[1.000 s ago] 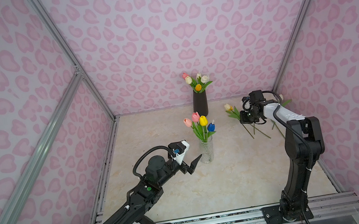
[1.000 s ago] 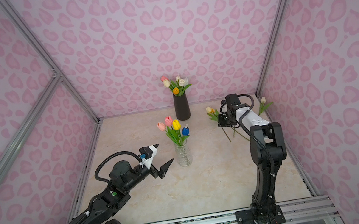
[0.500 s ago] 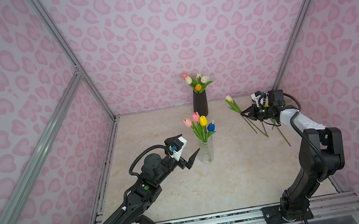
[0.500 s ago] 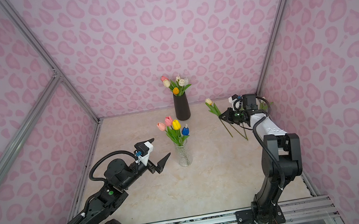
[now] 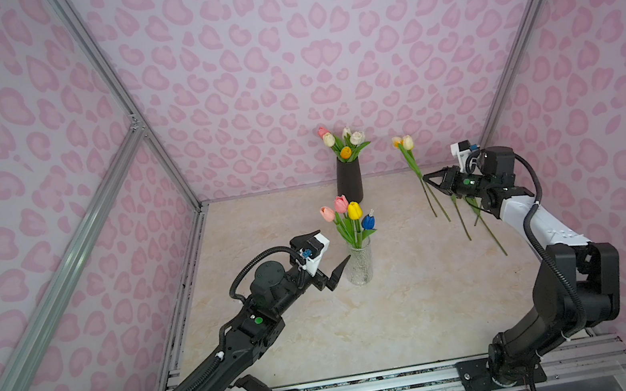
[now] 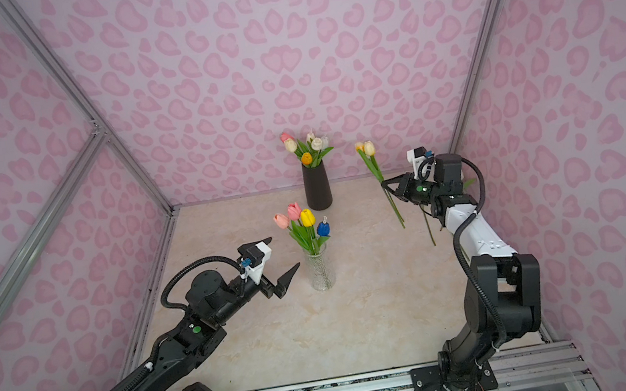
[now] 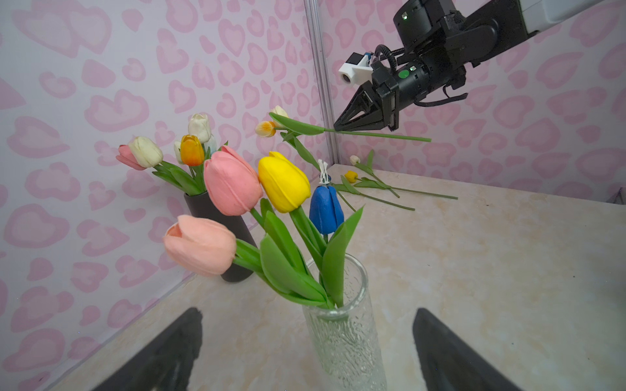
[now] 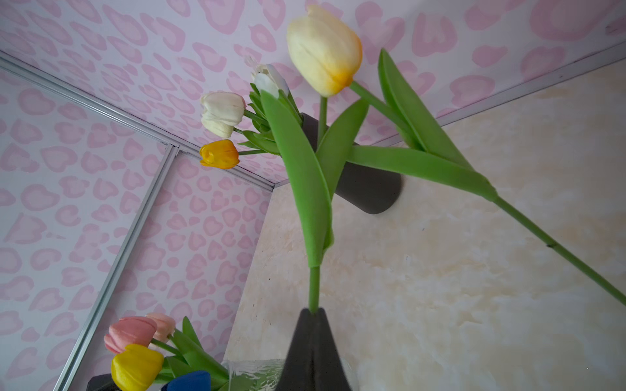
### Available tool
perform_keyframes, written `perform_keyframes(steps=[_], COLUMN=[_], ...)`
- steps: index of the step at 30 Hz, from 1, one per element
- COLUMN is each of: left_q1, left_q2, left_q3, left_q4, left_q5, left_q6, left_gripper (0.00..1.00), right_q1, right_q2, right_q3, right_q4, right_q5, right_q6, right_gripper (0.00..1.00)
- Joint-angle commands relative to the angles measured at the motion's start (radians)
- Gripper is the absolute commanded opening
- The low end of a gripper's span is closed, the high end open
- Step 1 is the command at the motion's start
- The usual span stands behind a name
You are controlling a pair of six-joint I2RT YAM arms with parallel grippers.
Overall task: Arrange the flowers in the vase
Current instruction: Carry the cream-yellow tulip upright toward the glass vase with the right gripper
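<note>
Your right fingers [image 5: 429,178] have risen since a second ago, clamped on the stem of one tulip, with another caught against it; both hang above the tabletop [image 5: 402,296] near the black vase [image 5: 348,183]. Your left fingers [image 5: 337,273] gape wide just beside the glass vase [image 5: 360,269] of four tulips [image 5: 354,210]. Loose tulips [image 7: 369,182] lie by the corner.

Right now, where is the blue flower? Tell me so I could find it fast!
Find the clear glass vase in the middle of the pale table, in front of the black vase. Four flowers stand in it, and the blue flower is right next to the yellow flower. It is the only blue one anywhere.
</note>
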Motion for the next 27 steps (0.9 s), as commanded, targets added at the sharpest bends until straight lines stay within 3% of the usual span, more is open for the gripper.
perform_keyframes(steps=[1,2,4,6,7,10,14,17,21,27], left_q1=[0.002,0.002,0.002,0.002,0.002,0.002,0.003,0.002,0.002,0.011], left_q2=[0.0,0.003,0.01,0.015,0.016,0.013,0.004,-0.004,-0.017,-0.06], left_q3=[0.004,0.001,-0.001,0.001,0.002,0.001,0.001,-0.005,-0.022,-0.053], left_q4=[0.015,0.015,0.015,0.009,0.011,0.014,0.007,0.011,0.049,0.14], left_q5=[0.007,0.005,0.002,0.007,0.008,0.007,0.004,-0.005,-0.04,-0.148], left_q6=[0.007,0.007,0.006,0.003,0.001,-0.002,0.003,0.003,-0.012,-0.036], left_gripper=[0.98,0.98,0.98,0.98,0.98,0.98,0.98,0.98,0.97,0.97], right_q1=[0.015,0.025,0.021,0.062,0.08,0.057,0.058,0.059,0.064,0.137], right_q2=[-0.001,0.007,0.028,0.056,0.07,0.072,0.064,0.024,-0.079,-0.25], right_q3=[0.067,0.098,0.082,0.123,0.137,0.066,0.067,0.04,-0.072,-0.286], right_q4=[-0.269,-0.345,-0.332,-0.451,-0.487,-0.362,-0.352,-0.272,-0.006,0.624], right_q5=[0.266,0.339,0.338,0.518,0.55,0.379,0.374,0.301,0.183,0.131], right_q6=[-0.203,-0.261,-0.274,-0.35,-0.381,-0.313,-0.32,-0.289,-0.161,0.095], right_gripper=[0.0,0.0,0.0,0.0,0.0,0.0,0.0,0.0,0.0,0.0])
